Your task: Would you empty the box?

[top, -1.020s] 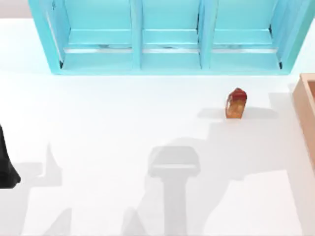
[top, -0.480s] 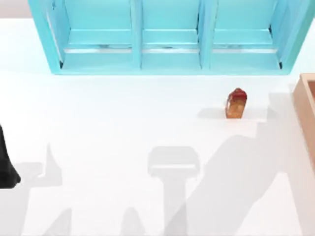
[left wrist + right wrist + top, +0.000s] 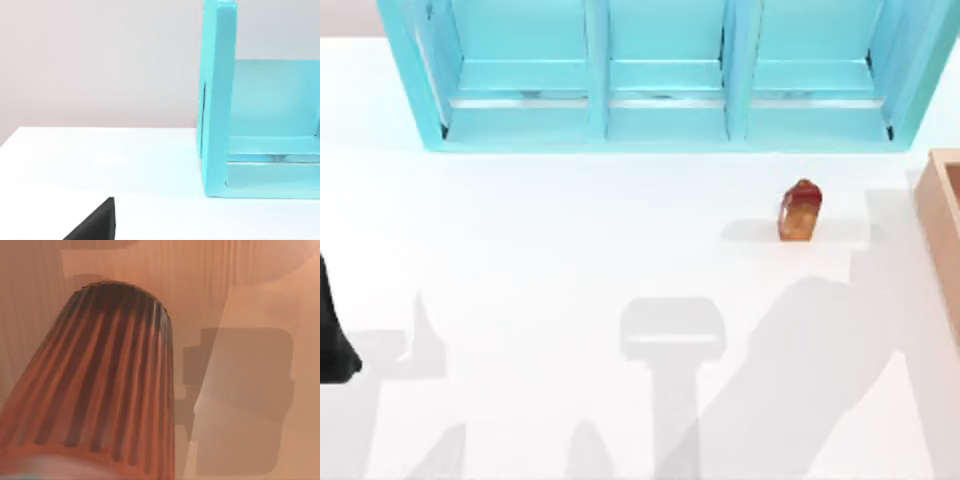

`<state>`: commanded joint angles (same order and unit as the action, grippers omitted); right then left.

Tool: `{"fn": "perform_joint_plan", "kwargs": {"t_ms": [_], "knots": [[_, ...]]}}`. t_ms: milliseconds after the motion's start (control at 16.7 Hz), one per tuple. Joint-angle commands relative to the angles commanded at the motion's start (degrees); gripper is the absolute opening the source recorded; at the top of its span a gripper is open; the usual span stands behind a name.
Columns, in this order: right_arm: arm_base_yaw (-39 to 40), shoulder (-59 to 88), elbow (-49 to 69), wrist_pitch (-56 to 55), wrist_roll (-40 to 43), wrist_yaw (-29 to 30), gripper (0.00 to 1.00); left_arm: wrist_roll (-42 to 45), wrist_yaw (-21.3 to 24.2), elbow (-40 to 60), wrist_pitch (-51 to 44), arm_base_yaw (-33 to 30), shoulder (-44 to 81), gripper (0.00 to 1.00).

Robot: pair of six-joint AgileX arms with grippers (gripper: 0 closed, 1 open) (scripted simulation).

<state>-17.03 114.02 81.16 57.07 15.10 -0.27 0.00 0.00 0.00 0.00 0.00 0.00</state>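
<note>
Now, from above, the box (image 3: 942, 235) sits at the right edge of the white surface (image 3: 570, 260), cut off by the frame so that I see just a strip of its tan wall and reddish inside. A small red-and-amber item (image 3: 800, 211) stands on the surface between the box and the turquoise shelf unit (image 3: 660, 75) at the far side, well apart from both; I judge it to be something already out of the box, though I cannot confirm that. My left arm (image 3: 332, 335) is a dark shape parked at the left edge. From the left wrist, I see the end wall of the shelf unit (image 3: 216, 100) and a dark corner of my own left hand (image 3: 97, 222); whether that hand is released or clenched I cannot tell. From the right wrist, the camera looks down at the reddish-brown floor of the box (image 3: 240, 300), and a ribbed, dark-striped cup-shaped object (image 3: 100, 380) lies very close below; my right hand's state I cannot tell. I judge the step in hand to be reaching into the box for this ribbed object. The next move calls for centring over it, closing firmly on its tapered side, and lifting clear of the thick walls before carrying it out to the surface.
</note>
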Motion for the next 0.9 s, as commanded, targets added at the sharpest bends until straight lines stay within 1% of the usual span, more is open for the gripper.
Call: {"fn": "perform_joint_plan", "kwargs": {"t_ms": [660, 720, 900], "knots": [[0.0, 0.0, 0.0, 0.0, 0.0, 0.0, 0.02, 0.0, 0.0, 0.0, 0.0, 0.0, 0.0, 1.0], [0.0, 0.0, 0.0, 0.0, 0.0, 0.0, 0.0, 0.0, 0.0, 0.0, 0.0, 0.0, 0.0, 1.0], [0.0, 0.0, 0.0, 0.0, 0.0, 0.0, 0.0, 0.0, 0.0, 0.0, 0.0, 0.0, 0.0, 1.0]]}}
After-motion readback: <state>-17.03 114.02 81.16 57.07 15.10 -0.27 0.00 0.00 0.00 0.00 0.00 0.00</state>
